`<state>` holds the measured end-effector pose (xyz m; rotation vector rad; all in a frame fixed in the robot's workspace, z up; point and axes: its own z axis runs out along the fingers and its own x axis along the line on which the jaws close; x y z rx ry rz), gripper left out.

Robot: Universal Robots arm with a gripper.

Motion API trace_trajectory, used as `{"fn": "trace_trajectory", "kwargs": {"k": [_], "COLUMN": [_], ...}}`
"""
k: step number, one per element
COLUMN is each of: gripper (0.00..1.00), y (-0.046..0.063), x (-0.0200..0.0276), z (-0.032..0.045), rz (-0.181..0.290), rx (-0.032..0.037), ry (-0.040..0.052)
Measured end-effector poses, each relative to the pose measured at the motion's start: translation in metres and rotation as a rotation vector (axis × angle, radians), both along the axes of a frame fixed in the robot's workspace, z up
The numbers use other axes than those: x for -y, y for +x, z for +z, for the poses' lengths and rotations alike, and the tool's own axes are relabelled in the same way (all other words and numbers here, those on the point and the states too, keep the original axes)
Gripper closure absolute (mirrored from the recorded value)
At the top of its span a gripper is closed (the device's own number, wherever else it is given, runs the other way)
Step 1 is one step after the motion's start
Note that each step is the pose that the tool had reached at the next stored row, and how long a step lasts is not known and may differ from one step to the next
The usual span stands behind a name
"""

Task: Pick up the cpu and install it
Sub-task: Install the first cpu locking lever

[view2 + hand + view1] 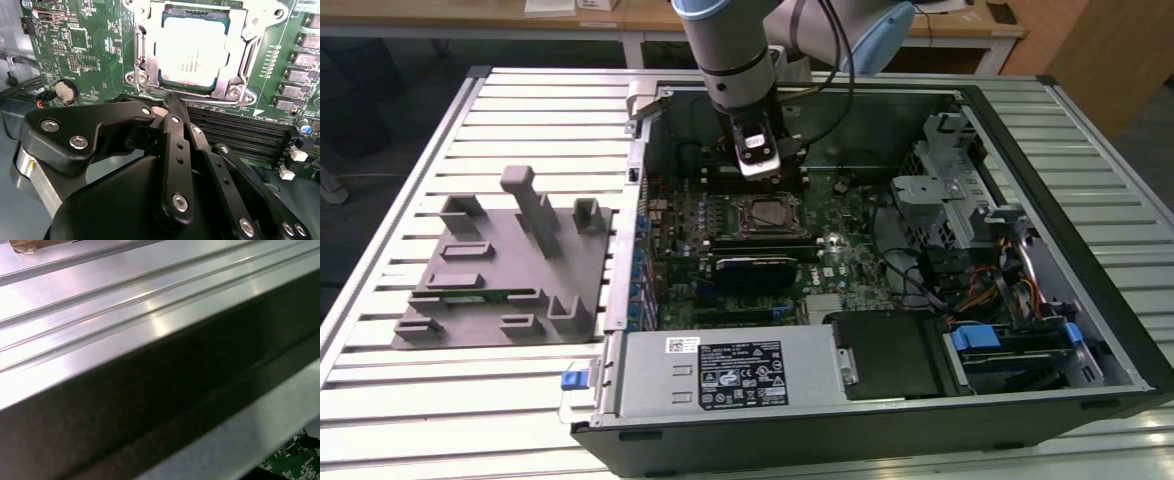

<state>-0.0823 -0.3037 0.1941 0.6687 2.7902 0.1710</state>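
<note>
Claw (167, 102) fingers (175, 150) stand pressed together with nothing between them, their black linkages crowding the near half of the second wrist view and hiding the board beneath. In the exterior view the claw (763, 170) hangs inside the open computer case (1067, 300), its tips hard to make out against the dark parts below the arm (734, 50).

Just beyond the fingertips, apart from them, the cpu (192, 52) lies flat in its socket frame (235, 75), silvery top up, with the metal frame around its edges; the frame's far side is cut off. In the exterior view the cpu (762, 211) sits a little nearer than the claw, in the middle of the green motherboard (854, 265). Dark memory slots (240, 132) run between the socket and the fingers, and a coin cell (65, 91) lies to one side.

A case wall (150, 385) and ribbed metal blur across the first wrist view, with a sliver of green board at one corner.

On the exterior view's left, a grey tray (494, 270) rests on the slatted surface (400, 400), holding a narrow green strip (507, 294).
</note>
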Motion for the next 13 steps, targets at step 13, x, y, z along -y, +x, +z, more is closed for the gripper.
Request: {"fn": "trace_trajectory", "kwargs": {"k": [13], "gripper": [0.89], "y": [0.0000], "x": [0.0002], "z": [-0.0018], "rz": [0.000], "rx": [-0.0001], "ry": [-0.0110]}}
